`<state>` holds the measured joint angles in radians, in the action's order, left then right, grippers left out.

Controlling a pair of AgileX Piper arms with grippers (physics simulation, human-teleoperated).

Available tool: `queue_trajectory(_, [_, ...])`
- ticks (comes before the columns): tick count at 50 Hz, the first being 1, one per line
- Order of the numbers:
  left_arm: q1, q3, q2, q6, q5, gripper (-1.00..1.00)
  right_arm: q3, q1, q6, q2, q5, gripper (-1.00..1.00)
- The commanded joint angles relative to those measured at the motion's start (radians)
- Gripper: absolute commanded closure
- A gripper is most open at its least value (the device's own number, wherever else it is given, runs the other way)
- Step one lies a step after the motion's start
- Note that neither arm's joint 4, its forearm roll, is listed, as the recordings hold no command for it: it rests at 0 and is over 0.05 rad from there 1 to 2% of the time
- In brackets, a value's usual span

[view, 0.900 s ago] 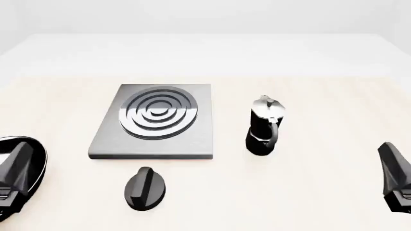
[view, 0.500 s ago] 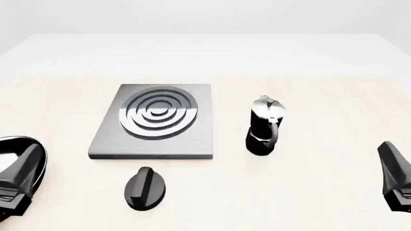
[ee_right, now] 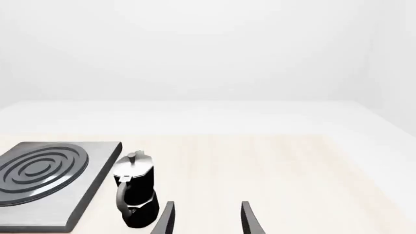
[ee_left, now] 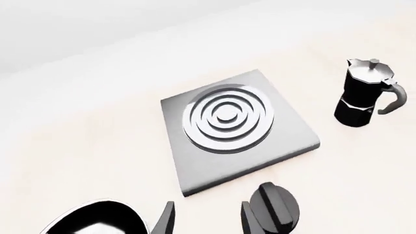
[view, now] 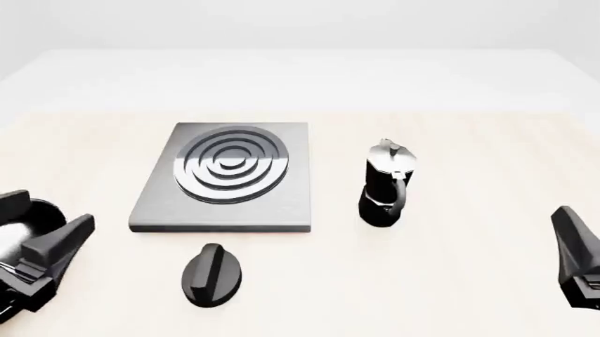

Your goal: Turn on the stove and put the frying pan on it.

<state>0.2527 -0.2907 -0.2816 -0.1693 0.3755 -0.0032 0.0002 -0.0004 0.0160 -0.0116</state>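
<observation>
The knob [view: 213,274] sat on the table just in front of the stove [view: 225,179], near the slab's front edge and a little left of its centre. Its raised grip bar ran roughly front to back, tilted slightly, so a pincer would have had to close across it from the sides. The stove lay flat and bare, its burner rings empty.

The pan [view: 24,225] lay at the far left, well apart from the stove and mostly hidden behind the left gripper [view: 38,235] in the front view; its handle was not visible, so which way it pointed could not be told. In the left wrist view the pan [ee_left: 97,222] showed as a glossy black bowl beside 1 finger, while the knob [ee_left: 276,208] sat just past the other.

The left gripper [ee_left: 206,217] had its fingers spread wide and held nothing. It was clearly the nearer arm to both knob and pan: the knob lay to its right and slightly forward.

The right gripper [ee_right: 206,217], also spread apart and empty, hung at the far right, beyond the moka pot [view: 386,184], well away from the knob.

My judgement: the knob came first, and the left arm was better placed for it.
</observation>
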Motion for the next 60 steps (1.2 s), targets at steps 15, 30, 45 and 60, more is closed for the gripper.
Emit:
queue_trajectory(15, [0.157,0.015,-0.182,0.083,-0.022,-1.0,-0.001,0.0,0.0,-0.003,0.005,-1.0])
queue_trajectory(30, [0.245,0.079,-0.319,0.137,-0.175,-1.0,-0.001,0.0,0.0,-0.004,0.005,-1.0])
queue_trajectory(45, [0.319,0.113,-0.447,0.181,-0.288,-1.0,-0.001,0.0,0.0,-0.004,0.005,-1.0])
queue_trajectory(60, [0.377,0.121,-0.551,0.209,-0.371,-1.0,-0.001,0.0,0.0,-0.004,0.005,-1.0])
